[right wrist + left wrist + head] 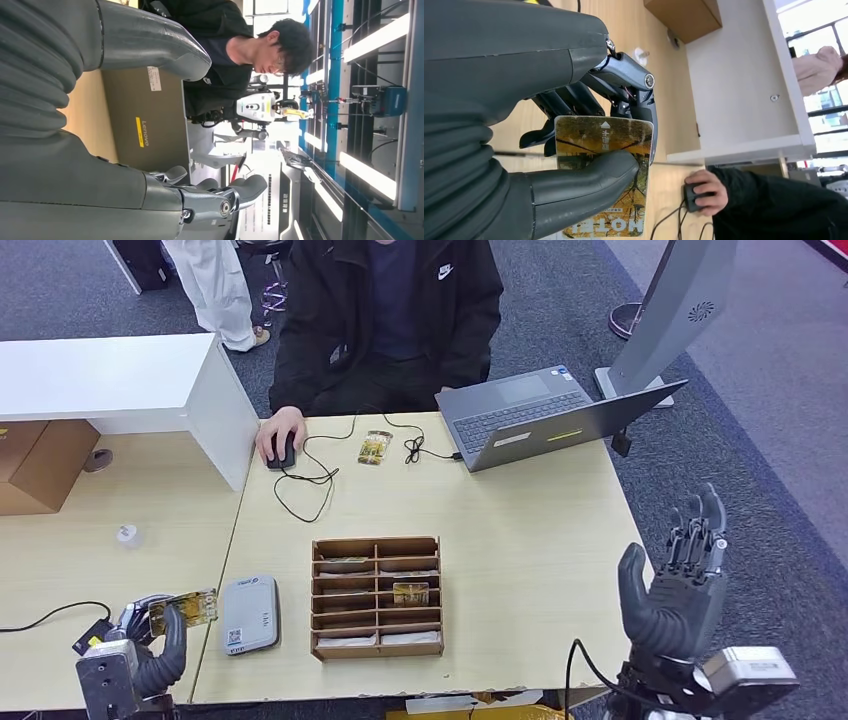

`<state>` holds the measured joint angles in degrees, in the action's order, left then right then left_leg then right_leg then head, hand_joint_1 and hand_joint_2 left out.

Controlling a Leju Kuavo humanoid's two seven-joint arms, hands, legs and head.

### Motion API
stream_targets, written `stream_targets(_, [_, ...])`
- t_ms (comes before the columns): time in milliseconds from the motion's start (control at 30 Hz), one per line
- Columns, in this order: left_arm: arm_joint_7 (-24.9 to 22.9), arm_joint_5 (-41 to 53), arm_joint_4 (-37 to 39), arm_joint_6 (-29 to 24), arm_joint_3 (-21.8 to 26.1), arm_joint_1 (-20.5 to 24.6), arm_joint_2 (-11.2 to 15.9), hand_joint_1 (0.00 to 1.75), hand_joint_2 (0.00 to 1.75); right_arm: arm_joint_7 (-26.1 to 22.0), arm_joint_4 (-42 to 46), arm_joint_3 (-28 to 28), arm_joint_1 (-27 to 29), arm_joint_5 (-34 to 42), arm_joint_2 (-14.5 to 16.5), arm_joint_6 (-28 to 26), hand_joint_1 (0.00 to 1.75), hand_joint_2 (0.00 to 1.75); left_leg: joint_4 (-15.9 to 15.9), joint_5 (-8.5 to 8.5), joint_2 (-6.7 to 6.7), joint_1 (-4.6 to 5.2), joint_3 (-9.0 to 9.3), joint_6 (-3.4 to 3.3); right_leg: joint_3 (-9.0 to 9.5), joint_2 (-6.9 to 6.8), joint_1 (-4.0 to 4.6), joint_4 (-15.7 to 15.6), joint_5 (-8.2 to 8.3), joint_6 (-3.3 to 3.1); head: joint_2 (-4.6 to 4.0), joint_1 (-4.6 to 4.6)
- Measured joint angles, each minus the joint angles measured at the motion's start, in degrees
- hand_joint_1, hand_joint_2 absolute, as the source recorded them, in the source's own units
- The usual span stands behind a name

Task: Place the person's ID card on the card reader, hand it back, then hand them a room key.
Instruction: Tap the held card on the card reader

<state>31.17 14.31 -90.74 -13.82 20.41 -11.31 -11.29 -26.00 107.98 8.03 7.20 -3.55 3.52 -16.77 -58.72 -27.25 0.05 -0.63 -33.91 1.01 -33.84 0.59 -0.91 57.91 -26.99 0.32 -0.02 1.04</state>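
Left hand (pixel 150 635) pinching card (pixel 185 609) | card reader (pixel 248 614) beside | right hand (pixel 675 585) empty, fingers spread | tray (pixel 377 596) mid-table

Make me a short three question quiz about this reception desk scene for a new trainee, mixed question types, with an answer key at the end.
1. True or false: the left robot hand holds a yellow-brown printed card.
2. Multiple choice: where is the grey rectangular card reader? A) on top of the open grey laptop; B) on the light wooden table, between the left robot hand and the brown slotted card tray; C) in the person's hand.
3. Fill in: the person's hand rests on a black computer ____.

Key: 1 true; 2 B; 3 mouse.
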Motion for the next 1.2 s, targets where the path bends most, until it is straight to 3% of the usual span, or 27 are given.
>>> stream_targets(467, [-4.0,-3.7,4.3,0.2,-1.9,1.3,0.8,1.75,1.75,0.4,-1.0,0.1,-0.9,0.4,0.0,-0.1,0.00,1.75,0.0,0.00,0.00,0.00,0.00,0.00,-0.01,0.00,0.00,0.0,0.00,0.00,0.00,0.01])
stream_targets(1200, [-5.9,-4.0,11.0,-0.7,-1.9,3.3,2.0,1.75,1.75,0.7,-2.3,0.3,-1.9,1.3,0.0,-0.1,0.00,1.75,0.0,0.00,0.00,0.00,0.00,0.00,0.00,0.00,0.00,0.0,0.00,0.00,0.00,0.00])
